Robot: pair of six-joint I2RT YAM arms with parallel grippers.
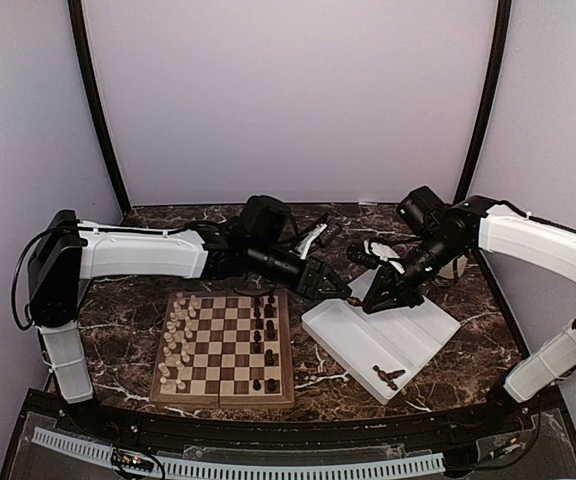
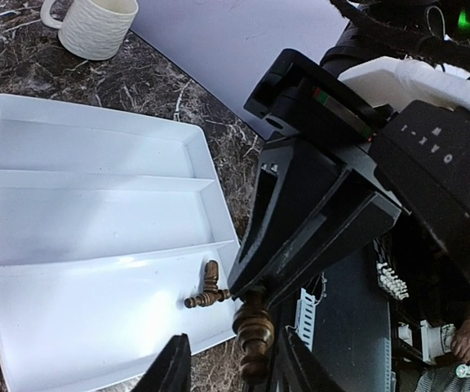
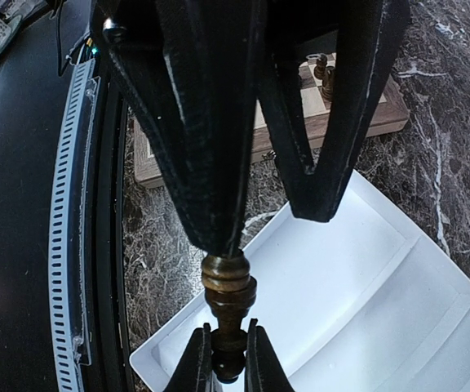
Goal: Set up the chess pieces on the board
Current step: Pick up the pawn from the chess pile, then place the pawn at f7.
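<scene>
**Top external.** My left gripper (image 1: 344,293) and my right gripper (image 1: 370,304) meet tip to tip above the far-left corner of the white tray (image 1: 418,320). Whatever sits between the tips is too small to resolve here. A loose dark pair (image 1: 386,376) of chessmen lies in the tray by its near corner. The board (image 1: 223,398) lies just left of the tray on the marble table (image 1: 118,330). The cream chessmen (image 1: 176,345) are ranked down its left side, and a dark row (image 1: 265,335) stands towards its right.

**Left wrist.** My right jaws are drawn in tight on one end of a dark turned piece (image 2: 254,322). My left fingers (image 2: 172,367) stand partly open around its other end, one just beside it and the other showing a gap. A white mug (image 2: 96,24) stands beyond the tray.

**Right wrist.** The same piece projects from my right fingertips above the tray. One left finger is close at its far end and the other stands well clear, but contact cannot be confirmed. A corner of the board shows beyond.
</scene>
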